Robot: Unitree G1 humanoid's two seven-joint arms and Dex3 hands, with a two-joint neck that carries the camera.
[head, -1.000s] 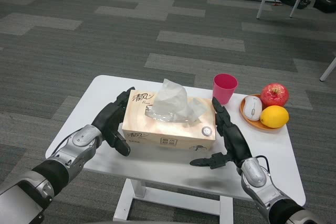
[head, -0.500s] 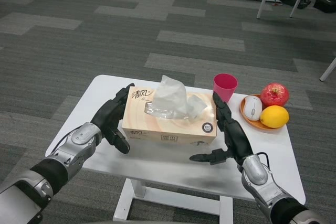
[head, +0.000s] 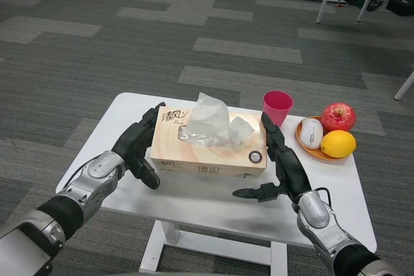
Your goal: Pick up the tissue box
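Peach tissue box (head: pixel 207 150), pink cup (head: pixel 277 106), red apple (head: pixel 338 116), yellow lemon (head: pixel 338 143), white table (head: pixel 129 111), grey-striped carpet (head: pixel 129 37).

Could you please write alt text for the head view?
Two black robot hands, left and right, press the ends of a beige cardboard tissue box on a white table. Beside it stand a pink plastic cup and an orange plate of fruit.

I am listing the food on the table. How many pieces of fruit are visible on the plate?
2. A red apple at the plate's far side and a yellow lemon in front of it. A white computer mouse lies beside them; nothing seems hidden.
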